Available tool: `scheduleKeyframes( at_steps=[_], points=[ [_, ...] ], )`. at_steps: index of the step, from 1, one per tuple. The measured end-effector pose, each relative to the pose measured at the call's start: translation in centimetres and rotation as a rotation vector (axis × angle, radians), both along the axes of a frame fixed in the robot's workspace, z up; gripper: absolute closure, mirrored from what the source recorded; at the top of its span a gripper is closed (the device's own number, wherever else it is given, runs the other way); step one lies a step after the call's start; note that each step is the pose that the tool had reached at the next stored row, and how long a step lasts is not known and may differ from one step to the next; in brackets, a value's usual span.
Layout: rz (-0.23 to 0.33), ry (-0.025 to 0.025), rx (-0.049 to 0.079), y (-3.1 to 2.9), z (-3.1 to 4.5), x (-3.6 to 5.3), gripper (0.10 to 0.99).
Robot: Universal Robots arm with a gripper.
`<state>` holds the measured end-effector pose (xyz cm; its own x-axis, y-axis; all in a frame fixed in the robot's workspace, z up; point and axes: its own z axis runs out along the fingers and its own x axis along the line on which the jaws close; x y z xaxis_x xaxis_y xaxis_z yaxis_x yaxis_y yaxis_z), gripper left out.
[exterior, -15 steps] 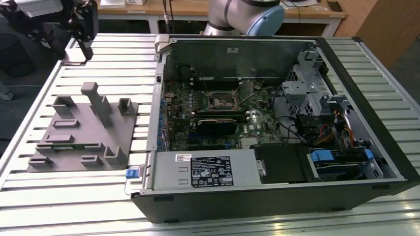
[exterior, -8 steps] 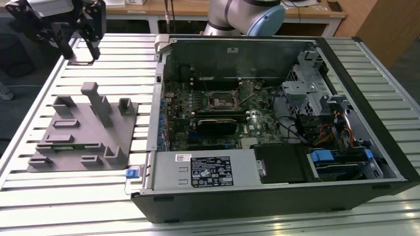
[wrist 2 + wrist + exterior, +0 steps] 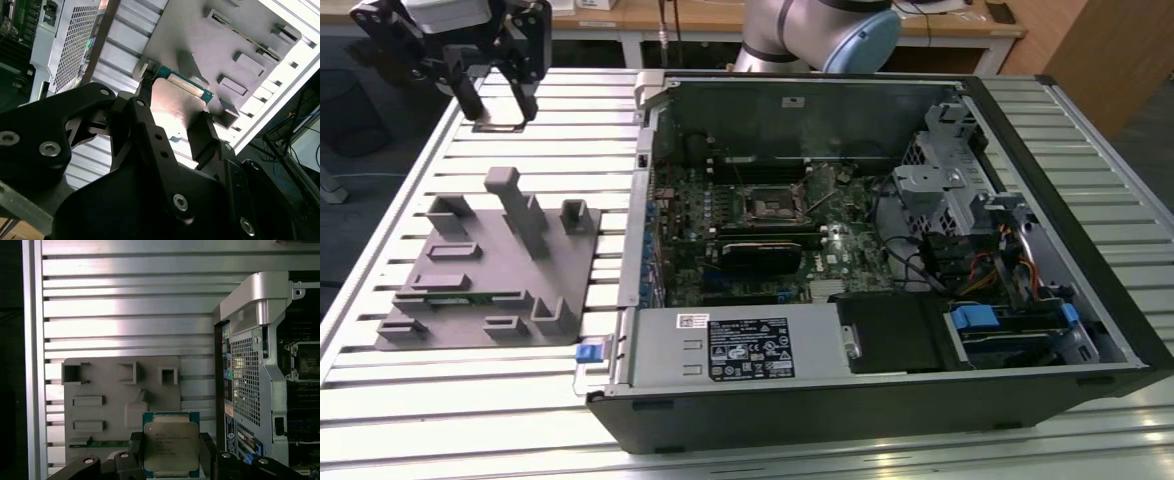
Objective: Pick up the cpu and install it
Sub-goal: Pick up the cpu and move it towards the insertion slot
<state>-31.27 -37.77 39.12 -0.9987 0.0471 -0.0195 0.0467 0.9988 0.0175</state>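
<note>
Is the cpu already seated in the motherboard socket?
No: in the first wrist view the cpu is clamped in the gripper, outside the computer case.

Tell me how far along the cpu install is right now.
Done: the pickup. The cpu is clamped between the fingers of the gripper, clear of the grey fixture. In hand: the gripper holds it above the slatted table, to the exterior view's left of the open computer case. Left: the black socket on the motherboard looks empty, so the install is not yet done.
</note>
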Motion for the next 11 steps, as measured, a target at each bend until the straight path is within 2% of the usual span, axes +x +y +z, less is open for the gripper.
scheduleKeyframes(
  at_steps=[4, 11],
  points=[
    [0.000, 0.0000, 0.000, 0.31, -0.03, 0.43, 0.553],
    [0.000, 0.0000, 0.000, 0.70, -0.07, 1.95, 0.553]
  ],
)
